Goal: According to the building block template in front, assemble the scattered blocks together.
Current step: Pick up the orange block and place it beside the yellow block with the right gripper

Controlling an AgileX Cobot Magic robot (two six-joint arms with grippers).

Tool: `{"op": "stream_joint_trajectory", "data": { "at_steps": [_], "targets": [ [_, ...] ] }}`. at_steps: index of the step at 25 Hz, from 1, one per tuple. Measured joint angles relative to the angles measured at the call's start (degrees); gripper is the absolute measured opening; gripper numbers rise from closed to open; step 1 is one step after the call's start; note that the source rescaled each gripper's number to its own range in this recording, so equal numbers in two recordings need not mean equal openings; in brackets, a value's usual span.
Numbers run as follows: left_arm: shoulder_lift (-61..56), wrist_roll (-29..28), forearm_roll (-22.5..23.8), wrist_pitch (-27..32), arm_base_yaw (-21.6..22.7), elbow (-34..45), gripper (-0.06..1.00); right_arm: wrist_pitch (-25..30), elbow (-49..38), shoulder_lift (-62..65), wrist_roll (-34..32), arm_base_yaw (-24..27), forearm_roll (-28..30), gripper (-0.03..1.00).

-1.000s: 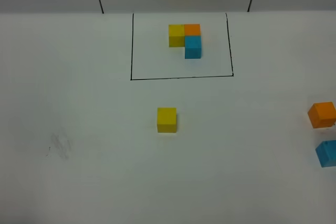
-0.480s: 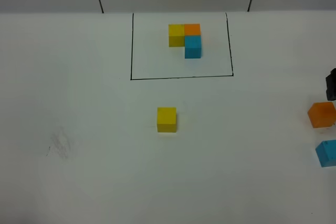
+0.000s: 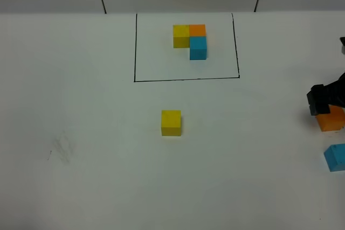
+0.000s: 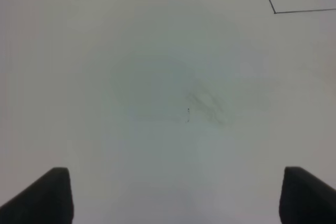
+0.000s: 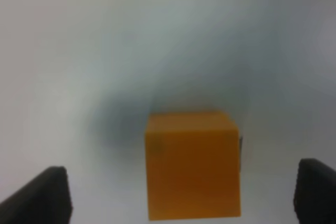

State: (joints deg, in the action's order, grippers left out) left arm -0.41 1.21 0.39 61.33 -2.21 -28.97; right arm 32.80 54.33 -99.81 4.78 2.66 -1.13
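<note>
The white table [image 3: 81, 79] carries a faint grey smudge [image 3: 60, 149] on its left side. The left claw [image 4: 178, 198] shows only in its wrist view: its two dark fingertips [image 4: 50, 195] stand wide apart over bare table, nothing between them, with the smudge ahead and one corner of the black frame [image 4: 274, 11] beyond. Near the table's middle the loose yellow cube [image 3: 171, 122] sits alone, just in front of the frame's near line. Inside the frame, the template [image 3: 190, 40] forms an L: yellow and orange side by side at the back, blue touching the front of the orange. At the right edge, the right claw [image 5: 181, 196] is spread wide with the loose orange cube [image 3: 330, 119] centred between its fingertips [image 5: 47, 195], neither tip touching it. From above, the claw overlaps the cube's far edge. The loose blue cube [image 3: 335, 157] lies near the orange one, in front of it, the two apart.
</note>
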Motion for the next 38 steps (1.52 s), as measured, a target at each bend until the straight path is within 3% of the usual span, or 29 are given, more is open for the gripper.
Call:
{"op": "stream_joint_trajectory", "data": {
  "at_steps": [12, 14, 16, 17, 18, 22, 25, 33, 38],
  "targets": [
    [0.0, 0.0, 0.0, 0.0, 0.0, 0.0, 0.67, -2.0, 0.0, -6.1, 0.1, 0.0, 1.4, 0.78],
    [0.0, 0.0, 0.0, 0.0, 0.0, 0.0, 0.67, -3.7, 0.0, -6.4, 0.8, 0.0, 1.5, 0.7],
    [0.0, 0.0, 0.0, 0.0, 0.0, 0.0, 0.67, -4.6, 0.0, -6.5, 1.9, 0.0, 1.6, 0.48],
    [0.0, 0.0, 0.0, 0.0, 0.0, 0.0, 0.67, -4.7, 0.0, -6.5, 2.4, 0.0, 1.6, 0.31],
    [0.0, 0.0, 0.0, 0.0, 0.0, 0.0, 0.67, -4.8, 0.1, -6.5, 2.5, 0.0, 1.7, 0.24],
    [0.0, 0.0, 0.0, 0.0, 0.0, 0.0, 0.67, -4.7, 0.1, -6.3, 3.7, -0.4, 1.8, 0.24],
    [0.0, -0.1, 0.0, 0.0, 0.0, 0.0, 0.67, -3.1, 0.5, -4.6, 9.6, -3.9, 2.3, 0.24],
    [0.0, -0.1, 0.0, 0.0, 0.0, 0.0, 0.67, 5.6, 11.5, -3.7, 36.1, -21.2, 1.1, 0.24],
    [0.0, -0.1, 0.0, 0.0, 0.0, 0.0, 0.67, 10.1, 18.1, -7.7, 43.5, -28.1, -0.2, 0.24]
  ]
}}
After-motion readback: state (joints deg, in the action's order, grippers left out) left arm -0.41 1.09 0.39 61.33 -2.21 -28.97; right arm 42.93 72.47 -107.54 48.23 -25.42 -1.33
